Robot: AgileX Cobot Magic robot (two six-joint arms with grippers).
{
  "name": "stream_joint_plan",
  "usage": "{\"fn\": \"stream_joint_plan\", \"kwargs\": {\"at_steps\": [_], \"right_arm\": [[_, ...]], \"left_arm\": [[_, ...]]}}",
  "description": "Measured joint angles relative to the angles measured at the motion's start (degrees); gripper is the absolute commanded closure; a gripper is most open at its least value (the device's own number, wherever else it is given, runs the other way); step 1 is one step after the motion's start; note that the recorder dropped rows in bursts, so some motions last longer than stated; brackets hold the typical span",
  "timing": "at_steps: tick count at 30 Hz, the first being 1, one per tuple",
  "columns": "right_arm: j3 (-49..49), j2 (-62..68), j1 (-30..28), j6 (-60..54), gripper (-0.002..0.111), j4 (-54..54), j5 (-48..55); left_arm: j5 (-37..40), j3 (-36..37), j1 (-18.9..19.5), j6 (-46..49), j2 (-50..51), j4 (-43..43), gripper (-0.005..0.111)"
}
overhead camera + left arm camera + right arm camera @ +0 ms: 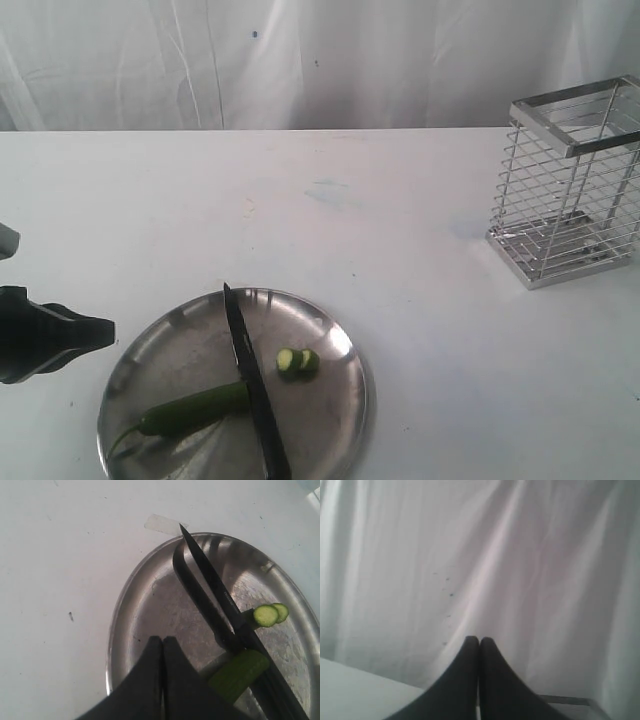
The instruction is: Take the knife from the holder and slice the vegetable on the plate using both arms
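The steel plate point(330, 420) sits at the front of the table. On it lies the dark green cucumber point(196, 408), with two cut slices point(297, 362) apart from it. The black knife point(250, 380) rests across the plate, over the cucumber's cut end, with no gripper on it. My left gripper point(100, 335) is shut and empty, just left of the plate. In the left wrist view its fingertips point(162, 641) hover over the plate point(150, 595), beside the knife point(210, 587) and cucumber point(239, 672). My right gripper point(479, 641) is shut and empty, facing the white curtain.
The silver wire holder point(570, 190) stands empty at the right rear of the white table. A white curtain hangs behind the table. A strip of tape point(162, 524) lies on the table just beyond the plate.
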Motion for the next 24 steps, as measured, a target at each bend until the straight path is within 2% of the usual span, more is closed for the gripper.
{"fn": "stream_joint_plan", "kwargs": {"at_steps": [3, 6, 13, 17, 24], "right_arm": [[0.00, 0.00, -8.33, -0.34, 0.108, 2.34, 0.19], [0.00, 0.00, -13.56, -0.57, 0.108, 7.57, 2.04], [0.93, 0.00, -16.56, -7.45, 0.108, 9.93, -4.69], [1.45, -0.04, -20.65, -10.15, 0.108, 9.93, -10.09], [8.32, -0.04, -23.35, -4.10, 0.108, 7.96, -22.82]], "left_arm": [[0.00, 0.00, 0.00, 0.00, 0.00, 0.00, 0.107], [0.00, 0.00, 0.00, 0.00, 0.00, 0.00, 0.107], [0.00, 0.00, 0.00, 0.00, 0.00, 0.00, 0.107], [0.03, 0.00, 0.00, 0.00, 0.00, 0.00, 0.107], [0.14, 0.00, 0.00, 0.00, 0.00, 0.00, 0.107]]}}
